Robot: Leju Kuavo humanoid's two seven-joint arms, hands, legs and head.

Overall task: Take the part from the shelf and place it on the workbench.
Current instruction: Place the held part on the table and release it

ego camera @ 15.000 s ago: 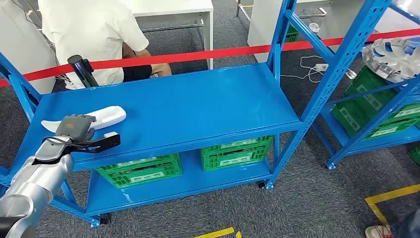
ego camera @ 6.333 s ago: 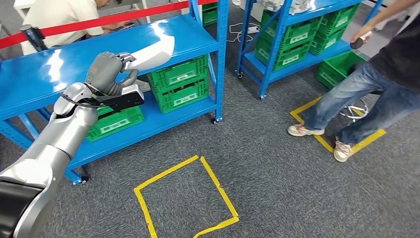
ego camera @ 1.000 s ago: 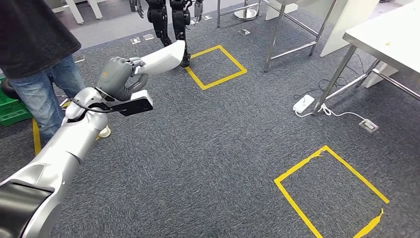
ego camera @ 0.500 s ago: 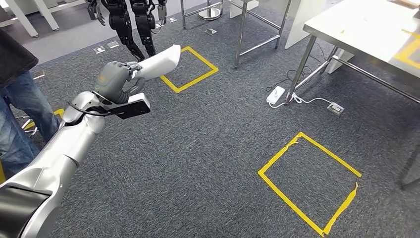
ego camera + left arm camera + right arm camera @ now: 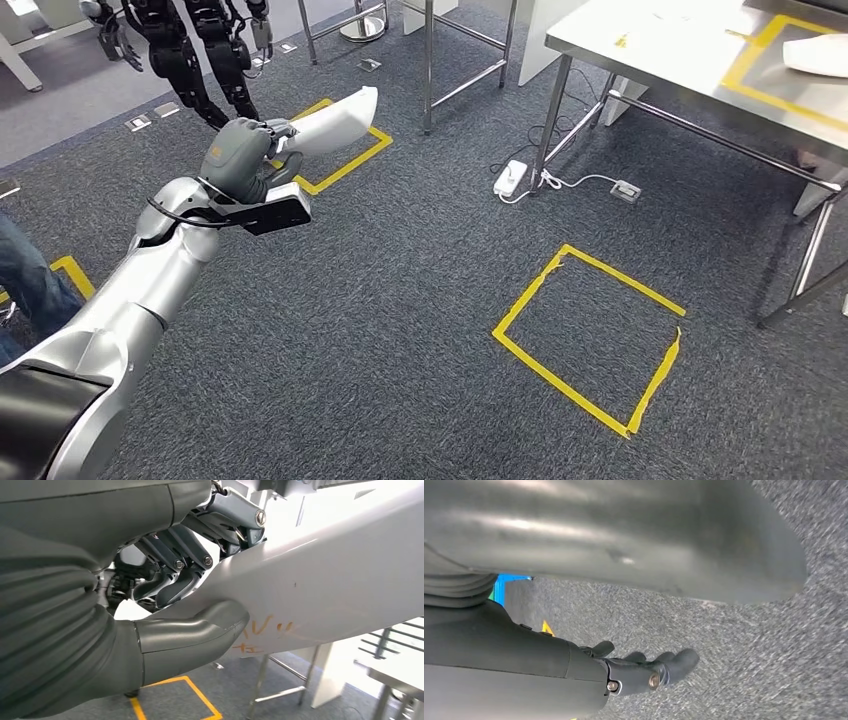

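My left hand [image 5: 240,152] grips one end of a long white curved part [image 5: 335,119], held out over the grey carpet. In the left wrist view the thumb [image 5: 195,632] presses under the white part [image 5: 325,590] and the darker fingers [image 5: 185,555] wrap over it; orange marks show on its side. The steel workbench [image 5: 660,50] stands at the far right, with yellow tape on its top and another white part [image 5: 815,55] lying there. My right hand [image 5: 649,672] hangs over the carpet with its fingers loosely extended and nothing in it.
A yellow taped square [image 5: 590,335] marks the floor ahead to the right, another [image 5: 335,150] lies under the held part. A power strip with cables [image 5: 510,178] sits by the bench leg. A dark humanoid robot [image 5: 190,50] stands far left. A person's jeans [image 5: 30,280] show at left.
The camera has swung on to the right: the workbench has come further into view and the person has slid toward the left edge. My left hand keeps holding the white part the same way.
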